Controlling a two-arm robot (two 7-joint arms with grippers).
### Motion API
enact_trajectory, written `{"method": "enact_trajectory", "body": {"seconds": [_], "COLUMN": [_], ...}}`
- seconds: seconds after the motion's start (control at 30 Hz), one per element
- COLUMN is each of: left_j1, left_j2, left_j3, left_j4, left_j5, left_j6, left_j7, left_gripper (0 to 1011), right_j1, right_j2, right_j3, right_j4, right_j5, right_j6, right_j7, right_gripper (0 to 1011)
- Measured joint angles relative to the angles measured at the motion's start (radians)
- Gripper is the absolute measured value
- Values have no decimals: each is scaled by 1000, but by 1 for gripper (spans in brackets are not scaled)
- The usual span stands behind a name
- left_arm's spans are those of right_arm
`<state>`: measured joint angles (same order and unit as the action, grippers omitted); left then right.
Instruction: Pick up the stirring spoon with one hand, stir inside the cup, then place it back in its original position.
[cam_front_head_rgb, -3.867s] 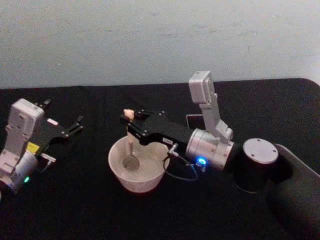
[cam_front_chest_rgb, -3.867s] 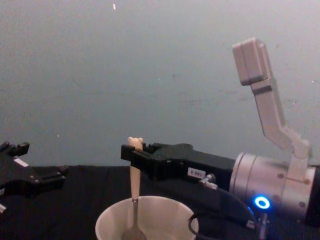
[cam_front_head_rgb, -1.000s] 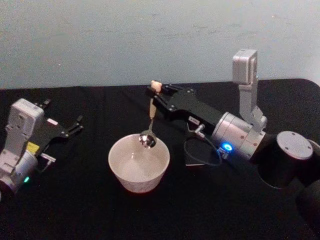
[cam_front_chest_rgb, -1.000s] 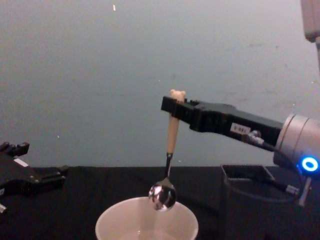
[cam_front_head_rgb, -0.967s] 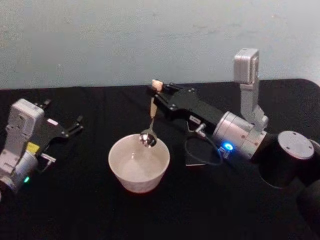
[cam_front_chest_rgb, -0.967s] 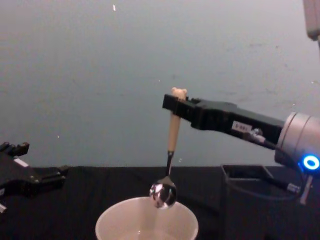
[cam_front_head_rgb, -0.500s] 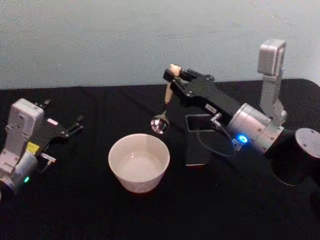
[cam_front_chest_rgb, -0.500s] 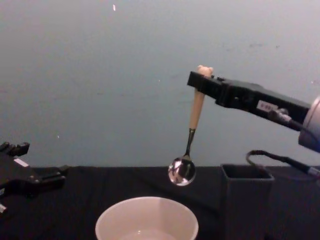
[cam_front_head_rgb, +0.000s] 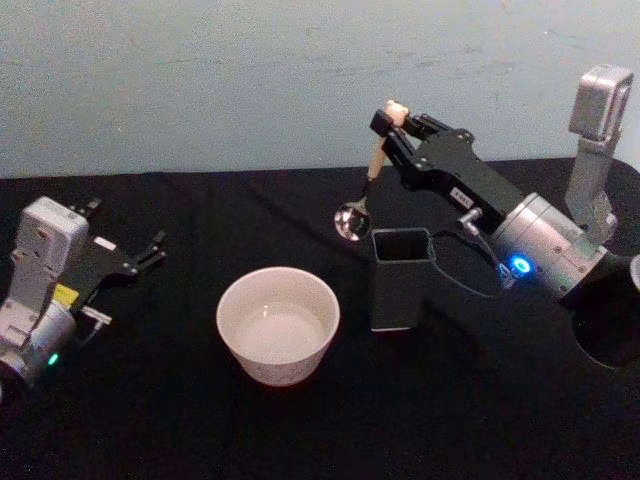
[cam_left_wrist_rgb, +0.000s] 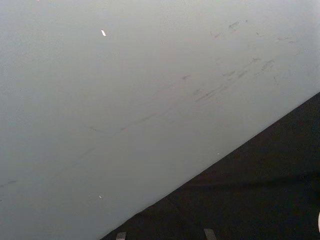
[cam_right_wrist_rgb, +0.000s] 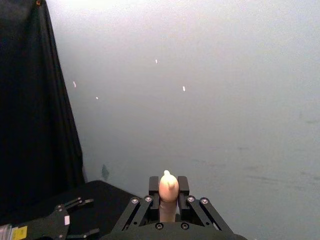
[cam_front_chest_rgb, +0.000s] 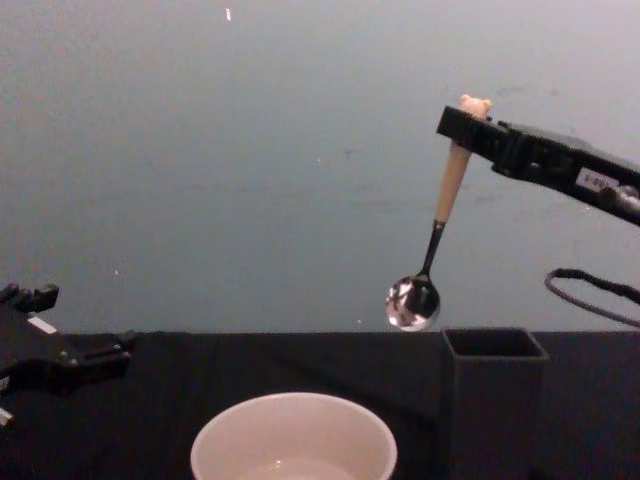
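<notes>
The stirring spoon (cam_front_head_rgb: 373, 165) hangs upright in the air, its bear head pinched in my right gripper (cam_front_head_rgb: 386, 120), which is shut on it. Its shiny bowl (cam_front_chest_rgb: 412, 301) hovers just left of the dark holder's (cam_front_chest_rgb: 493, 400) opening and slightly above its rim. The cream-pink cup (cam_front_head_rgb: 276, 366) stands on the black table, left of the holder and lower than the spoon. In the right wrist view the bear head (cam_right_wrist_rgb: 168, 191) pokes up between the fingers (cam_right_wrist_rgb: 153, 186). My left gripper (cam_front_head_rgb: 128, 236) rests open at the table's left side, away from the cup.
The dark grey square holder (cam_front_head_rgb: 399, 280) stands upright right of the cup (cam_front_chest_rgb: 228, 421). A black cloth covers the table, with a pale wall behind. A cable loops from my right arm near the holder. The left gripper (cam_front_chest_rgb: 70, 355) sits low at the left.
My right gripper has lifted the spoon out of the cup and carried it up and to the right, towards the holder. The left arm has stayed still.
</notes>
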<state>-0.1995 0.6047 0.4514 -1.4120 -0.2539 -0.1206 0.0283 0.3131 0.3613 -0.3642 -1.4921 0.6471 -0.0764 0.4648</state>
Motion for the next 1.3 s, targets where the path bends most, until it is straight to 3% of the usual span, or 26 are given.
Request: {"method": "enact_trajectory", "body": {"seconds": [0.63, 1.3], "left_j1": [0, 0], "left_j2": [0, 0], "left_j3": [0, 0], "left_j4": [0, 0], "left_j5": [0, 0], "left_j6": [0, 0], "left_j7": [0, 0], "left_gripper": [1001, 1001], "right_j1": [-58, -98], "right_j2": [33, 45], "right_j3": [57, 73], "right_j4": [-57, -71], "right_j5": [-5, -15], "right_j6": [-6, 13], "right_j7": [-31, -40], "right_gripper": [215, 215]}}
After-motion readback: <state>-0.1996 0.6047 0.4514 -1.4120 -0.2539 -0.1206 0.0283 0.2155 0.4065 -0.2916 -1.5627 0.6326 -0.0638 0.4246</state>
